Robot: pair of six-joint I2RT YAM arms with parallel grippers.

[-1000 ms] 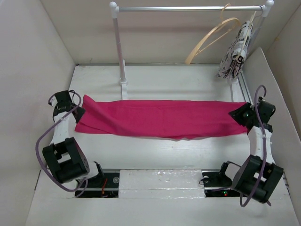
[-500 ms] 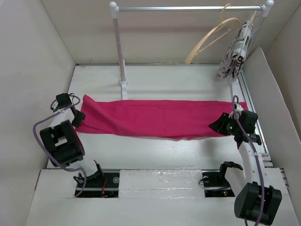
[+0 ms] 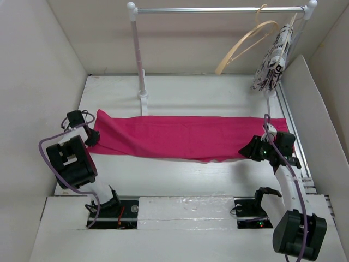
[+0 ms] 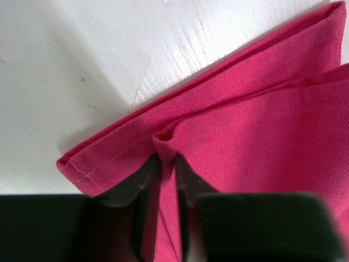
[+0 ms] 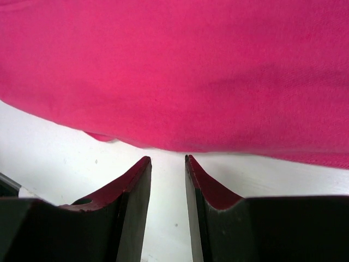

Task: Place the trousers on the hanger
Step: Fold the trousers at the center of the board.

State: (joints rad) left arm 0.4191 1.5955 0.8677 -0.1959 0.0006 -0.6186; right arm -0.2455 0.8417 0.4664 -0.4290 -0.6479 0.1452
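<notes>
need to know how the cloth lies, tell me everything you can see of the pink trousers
The trousers are bright magenta-pink woven cloth, folded into a long flat band lying across the white table. Stitched hems show at the left end, where the left gripper pinches a raised fold. The right gripper sits at the near edge by the right end, jaws apart, holding nothing.

One pair of trousers (image 3: 185, 136) is lying on the one counter (image 3: 191, 87). One hanger (image 3: 242, 46) and one patterned garment (image 3: 272, 60) are hanging from one rail (image 3: 218, 10), which is standing on two posts (image 3: 139, 54). The left arm (image 3: 68, 161) and the right arm (image 3: 289, 185) are making two. Each is carrying one pincer, the left pincer (image 3: 91, 136) and the right pincer (image 3: 246, 148), also two in all. Each pincer is showing two fingers (image 5: 131, 202) in its wrist view.
</notes>
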